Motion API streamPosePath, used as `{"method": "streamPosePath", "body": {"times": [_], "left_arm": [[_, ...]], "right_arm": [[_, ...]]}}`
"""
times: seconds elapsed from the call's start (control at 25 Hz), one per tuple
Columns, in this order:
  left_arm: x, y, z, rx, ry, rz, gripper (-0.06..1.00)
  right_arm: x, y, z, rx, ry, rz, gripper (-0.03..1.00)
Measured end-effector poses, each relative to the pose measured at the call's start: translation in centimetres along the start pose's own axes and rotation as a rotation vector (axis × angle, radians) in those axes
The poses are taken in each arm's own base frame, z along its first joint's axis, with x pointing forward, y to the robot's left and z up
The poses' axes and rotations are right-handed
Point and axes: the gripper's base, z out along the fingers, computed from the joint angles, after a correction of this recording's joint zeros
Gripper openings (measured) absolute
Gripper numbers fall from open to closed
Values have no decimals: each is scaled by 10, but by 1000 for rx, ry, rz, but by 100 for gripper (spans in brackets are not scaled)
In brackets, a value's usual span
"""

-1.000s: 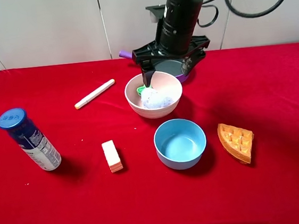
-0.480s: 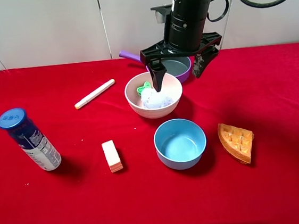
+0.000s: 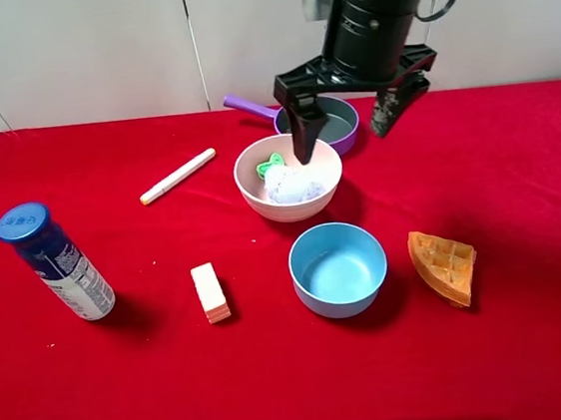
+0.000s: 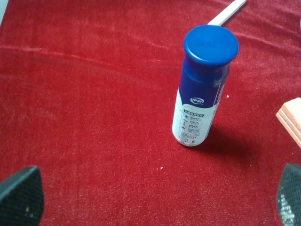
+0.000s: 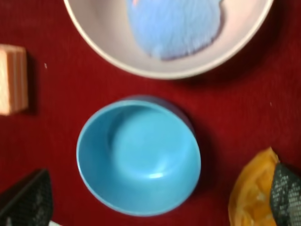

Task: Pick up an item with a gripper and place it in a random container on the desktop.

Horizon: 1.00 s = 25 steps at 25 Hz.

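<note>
The plush toy (image 3: 290, 182) lies inside the pink bowl (image 3: 327, 185). The right gripper (image 3: 350, 119) hangs above, jaws spread, empty. The left gripper (image 4: 150, 197) jaws are also spread.

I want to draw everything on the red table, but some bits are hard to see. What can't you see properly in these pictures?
- Blue plush toy: the right wrist view cuts it off, blurry.
- Purple pan: partly behind the right arm, high view.
- Bottle label: print too small to read.
- Waffle wedge: cut off, right wrist view.
- Left gripper: only fingertips show.

Lab: red-clothed desktop (image 3: 536, 344), robot arm (image 3: 375, 14)
</note>
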Motion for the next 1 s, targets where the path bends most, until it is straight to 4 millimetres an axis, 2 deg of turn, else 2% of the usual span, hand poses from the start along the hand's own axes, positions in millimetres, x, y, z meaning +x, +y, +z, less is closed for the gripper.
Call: {"method": "streamPosePath", "body": {"times": [0.48, 1.0], "left_arm": [[0, 0, 0, 0, 0, 0, 99], [0, 0, 0, 0, 0, 0, 99]], "right_arm": [[56, -6, -32, 45, -18, -33, 69], [139, -10, -79, 48, -144, -50, 69]]}}
